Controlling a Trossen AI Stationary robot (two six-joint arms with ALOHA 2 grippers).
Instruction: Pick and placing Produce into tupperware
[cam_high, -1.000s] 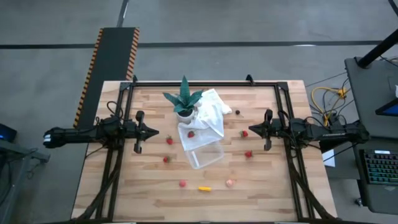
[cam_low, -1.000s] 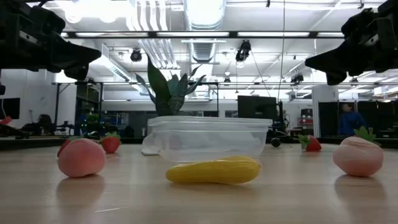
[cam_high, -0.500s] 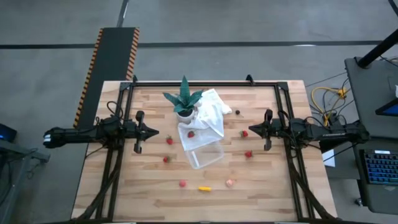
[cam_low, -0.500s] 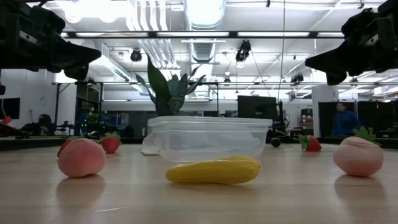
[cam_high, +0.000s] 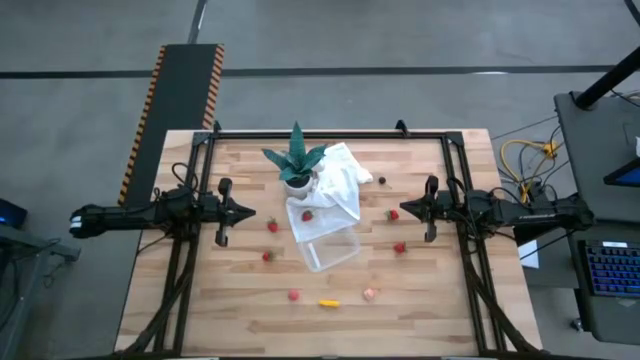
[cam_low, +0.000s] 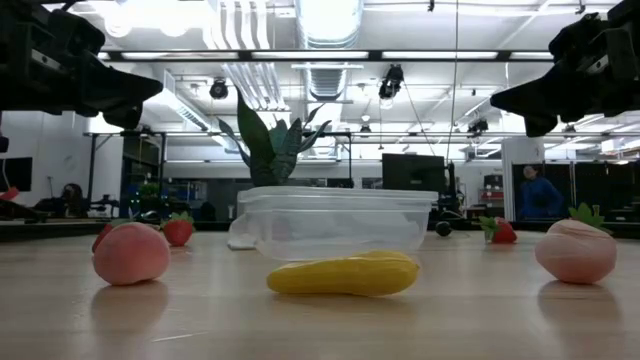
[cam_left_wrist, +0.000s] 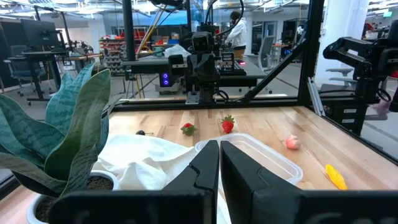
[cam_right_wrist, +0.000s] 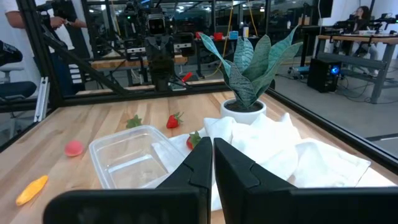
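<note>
Several strawberries lie scattered around the clear tupperware mid-counter, its far end hidden under cloth. I see both end effectors, left and right, closed, empty.

In the overhead view the fruit pieces are specks; the dark one, upper centre, is too small to identify. The white cloth covers the clear container's far end. In the low view, both arms are cut off by the top corners.
</note>
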